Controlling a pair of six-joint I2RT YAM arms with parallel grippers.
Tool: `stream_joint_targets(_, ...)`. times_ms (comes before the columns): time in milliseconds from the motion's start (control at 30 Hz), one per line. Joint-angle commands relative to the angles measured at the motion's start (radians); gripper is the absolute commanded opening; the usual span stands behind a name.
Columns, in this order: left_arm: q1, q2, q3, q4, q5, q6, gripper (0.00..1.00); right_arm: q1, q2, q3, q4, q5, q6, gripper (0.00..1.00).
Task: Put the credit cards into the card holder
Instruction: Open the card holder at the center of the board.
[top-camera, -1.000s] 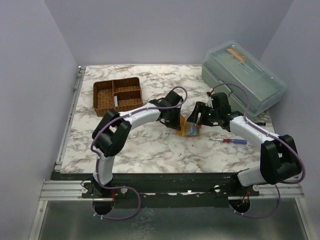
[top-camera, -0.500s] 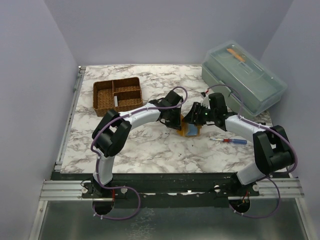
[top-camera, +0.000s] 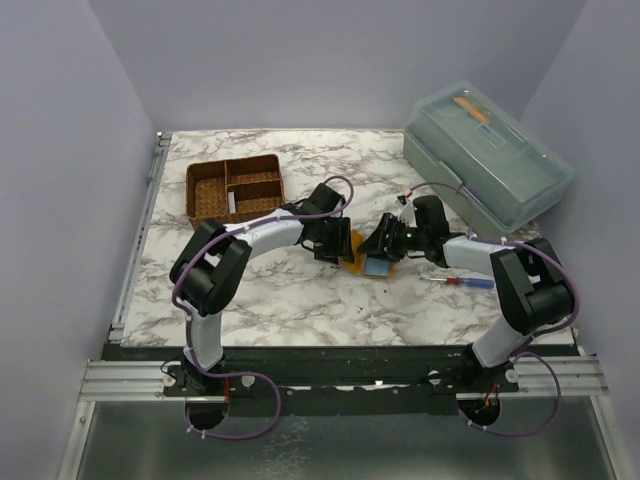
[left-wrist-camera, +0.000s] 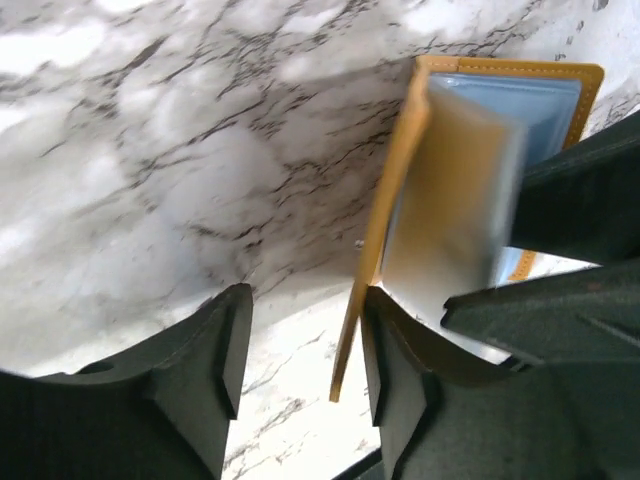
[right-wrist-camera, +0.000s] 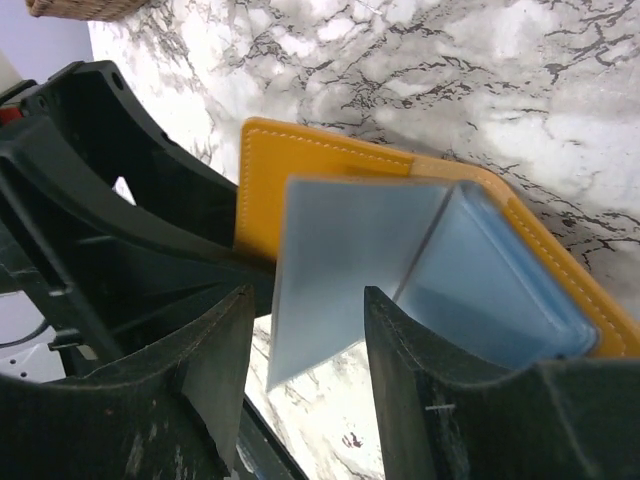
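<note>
Left wrist view: we see the card holder open on the worktop, right of the basket. Its edge sits inside the released jaws of the left gripper. The right gripper straddles a blue card; we cannot tell whether it grips.

The left arm and right arm have white links between bulky black joint housings, thin purple cables looping alongside, and the left gripper has chunky matte-black fingers.

Top view overhead, far; wrist views close, opposed, sharing card holder
</note>
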Motion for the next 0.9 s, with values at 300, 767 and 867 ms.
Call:
stream_joint_targets(300, 0.075, -0.265, -0.148, 0.034, 0.04, 0.035, 0.77, -0.011, 0.057, -0.009, 0.173, -0.165, 0.041, 0.44)
stream_joint_targets(767, 0.129, -0.389, -0.192, 0.064, 0.024, 0.0, 0.52, 0.013, 0.189, 0.027, 0.314, -0.263, 0.127, 0.49)
stream_joint_targets(867, 0.139, -0.398, -0.197, 0.083, 0.047, -0.018, 0.54, 0.015, 0.216, 0.032, 0.325, -0.261, 0.132, 0.51)
